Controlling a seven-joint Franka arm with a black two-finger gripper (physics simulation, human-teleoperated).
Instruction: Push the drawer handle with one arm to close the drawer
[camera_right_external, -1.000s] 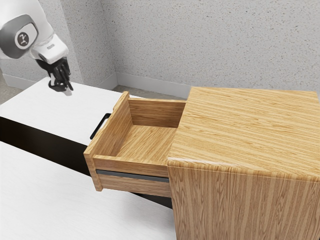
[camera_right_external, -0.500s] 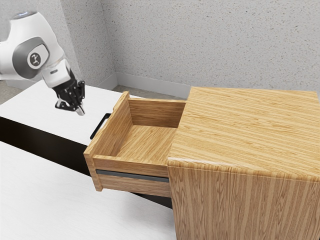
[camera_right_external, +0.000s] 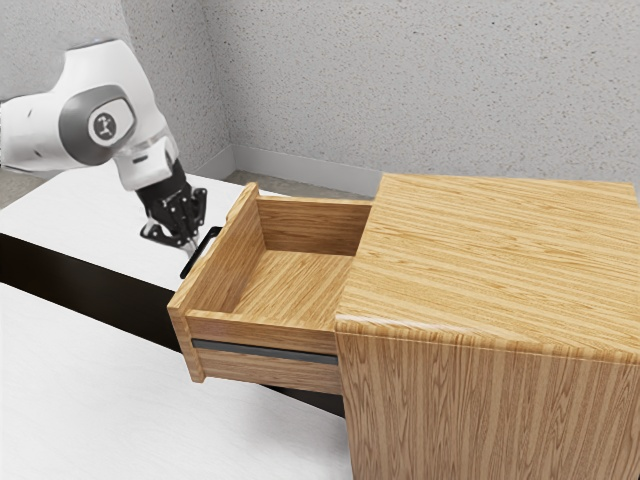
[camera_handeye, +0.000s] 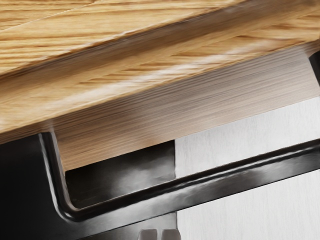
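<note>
My gripper (camera_right_external: 190, 243) is beside the drawer handle on its outer side in the exterior view, pointing down with its fingertips together. In the wrist view the two tips of the gripper (camera_handeye: 159, 234) sit side by side, just outside the handle bar. The black handle (camera_right_external: 196, 258) is fixed to the front of the wooden drawer (camera_right_external: 232, 260), which stands pulled well out of its cabinet. Seen from the hand, the bar of the handle (camera_handeye: 200, 187) runs along the drawer front (camera_handeye: 150, 85). Whether the gripper touches the handle I cannot tell.
The large wooden cabinet (camera_right_external: 500, 260) takes up the exterior view's right. A white surface (camera_right_external: 90, 215) lies beneath the arm, with a dark gap (camera_right_external: 90, 290) between it and a nearer white surface (camera_right_external: 120, 400). A speckled wall (camera_right_external: 420, 90) stands behind.
My hand has come down and toward the exterior view's right, from above the white surface to beside the handle. The drawer has not moved.
</note>
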